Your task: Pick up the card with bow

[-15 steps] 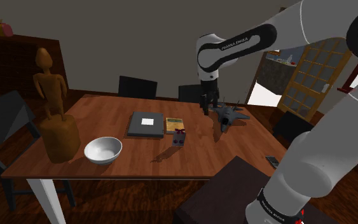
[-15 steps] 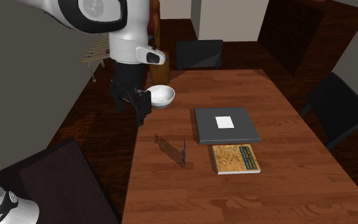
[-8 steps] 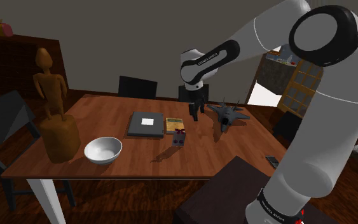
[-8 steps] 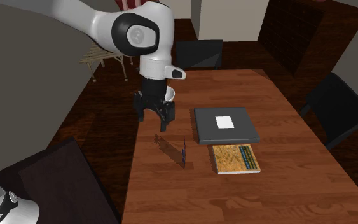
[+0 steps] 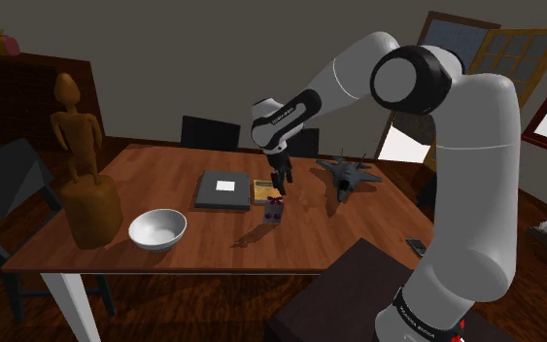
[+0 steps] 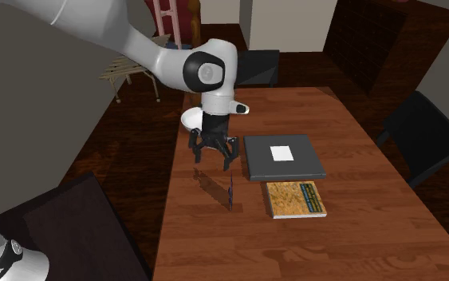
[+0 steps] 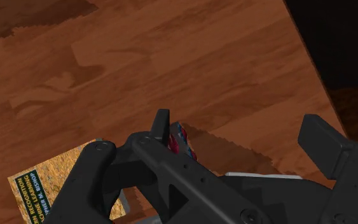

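Note:
The card with bow [image 5: 275, 210] is a small dark card with a red bow, standing upright on the wooden table [image 5: 164, 165] beside a yellow book [image 5: 265, 189]. From the second exterior view the card [image 6: 230, 192] looks thin and edge-on. My black gripper [image 5: 281, 181] hangs open just above and behind it, fingers pointing down. In the second exterior view the gripper [image 6: 214, 157] is over the table near its left edge, a short way beyond the card. In the wrist view the red bow [image 7: 180, 140] peeks out beside one finger of the gripper [image 7: 238, 125]; nothing is between the fingers.
A grey flat book [image 5: 224, 189] lies by the yellow book [image 6: 294, 199]. A white bowl [image 5: 157, 229] and a tall wooden figure [image 5: 85, 175] stand at the shoulder view's left. A toy jet [image 5: 345, 176] sits at the right. Dark chairs [image 5: 209, 132] surround the table.
The arm has swung from above the toy jet toward the shoulder view's left and come down close over the card. The fingers stay open. The card has not moved.

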Controlling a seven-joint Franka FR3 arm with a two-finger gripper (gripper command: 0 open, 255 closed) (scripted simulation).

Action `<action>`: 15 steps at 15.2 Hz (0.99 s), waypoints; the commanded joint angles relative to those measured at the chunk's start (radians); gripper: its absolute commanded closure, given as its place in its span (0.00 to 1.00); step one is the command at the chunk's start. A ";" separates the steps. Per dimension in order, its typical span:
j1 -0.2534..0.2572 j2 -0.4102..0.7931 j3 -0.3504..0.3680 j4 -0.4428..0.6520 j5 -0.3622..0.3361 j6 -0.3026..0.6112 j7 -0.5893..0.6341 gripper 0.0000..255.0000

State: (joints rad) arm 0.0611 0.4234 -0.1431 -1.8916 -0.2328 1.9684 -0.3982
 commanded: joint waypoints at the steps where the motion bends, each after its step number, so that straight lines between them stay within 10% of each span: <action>1: -0.002 0.086 0.006 0.069 -0.009 0.007 -0.027 0.00; 15: 0.013 0.582 0.040 0.556 -0.059 -0.038 -0.151 0.00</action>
State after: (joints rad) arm 0.0734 0.9902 -0.1033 -1.3467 -0.2916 1.9268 -0.5497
